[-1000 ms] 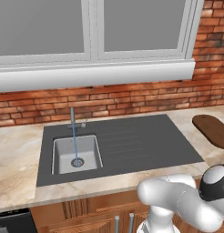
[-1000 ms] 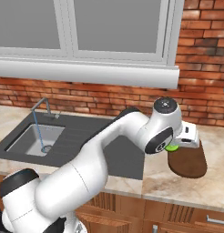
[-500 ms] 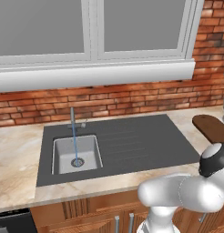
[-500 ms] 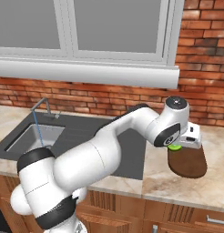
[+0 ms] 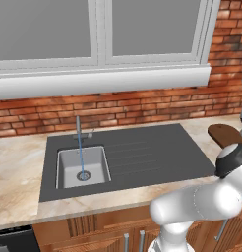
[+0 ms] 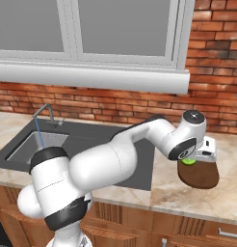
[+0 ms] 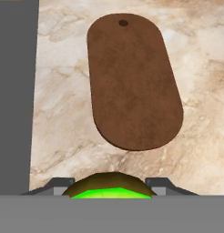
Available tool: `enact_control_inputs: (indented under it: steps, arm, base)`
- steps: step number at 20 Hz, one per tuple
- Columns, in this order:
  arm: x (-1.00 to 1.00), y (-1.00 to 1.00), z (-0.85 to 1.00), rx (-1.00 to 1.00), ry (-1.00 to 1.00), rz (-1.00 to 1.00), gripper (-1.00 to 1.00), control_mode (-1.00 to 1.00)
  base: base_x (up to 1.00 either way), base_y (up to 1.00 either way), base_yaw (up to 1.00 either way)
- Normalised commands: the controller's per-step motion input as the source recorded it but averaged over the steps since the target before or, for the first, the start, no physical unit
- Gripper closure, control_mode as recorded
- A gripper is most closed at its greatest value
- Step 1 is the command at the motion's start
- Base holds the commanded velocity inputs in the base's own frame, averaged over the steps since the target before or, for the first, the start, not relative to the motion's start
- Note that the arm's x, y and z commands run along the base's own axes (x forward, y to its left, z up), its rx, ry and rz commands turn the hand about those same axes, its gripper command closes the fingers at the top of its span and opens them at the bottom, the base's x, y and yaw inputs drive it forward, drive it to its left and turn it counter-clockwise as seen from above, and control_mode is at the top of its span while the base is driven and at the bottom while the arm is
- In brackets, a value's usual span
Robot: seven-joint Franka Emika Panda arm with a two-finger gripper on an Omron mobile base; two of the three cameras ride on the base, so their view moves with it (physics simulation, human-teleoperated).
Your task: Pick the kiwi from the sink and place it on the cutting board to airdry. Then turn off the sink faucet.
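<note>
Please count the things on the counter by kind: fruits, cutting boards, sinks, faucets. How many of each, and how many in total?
Fruits: 1, the kiwi, held in the gripper.
Cutting boards: 1, the cutting board.
Sinks: 1, the sink.
Faucets: 1, the sink faucet, with water running.
Total: 4

Arm stretched out to the cutting board, gripper clamped on the kiwi.

The white arm reaches from its base far across to the cutting board point(image 6: 200, 176). The gripper point(image 6: 195, 159) hangs just above the board's near end, its fingers point(image 7: 161, 184) closed either side of the kiwi point(image 7: 109, 187), wrist bent downward.
</note>
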Motion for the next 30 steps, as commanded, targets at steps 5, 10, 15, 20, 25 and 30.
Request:
enact_control_inputs:
  steps: [5,10,15,20,25,30]
  arm:
    - [0.27,-0.05,-0.12,0.0,0.0,0.06,1.0,-1.0]
    - [0.32,-0.06,-0.13,0.0,0.0,0.05,1.0,-1.0]
    - [0.18,-0.17,-0.17,0.01,0.01,0.04,1.0,-1.0]
    - [0.19,-0.21,-0.24,0.02,0.01,0.03,1.0,-1.0]
    - [0.21,-0.16,-0.2,0.02,0.02,0.03,1.0,-1.0]
    - [0.26,-0.09,-0.16,0.02,0.04,0.0,1.0,-1.0]
  base:
    - [0.0,0.0,0.0]
    - [0.0,0.0,0.0]
    - [0.0,0.0,0.0]
    - [0.0,0.0,0.0]
    - [0.0,0.0,0.0]
    - [0.0,0.0,0.0]
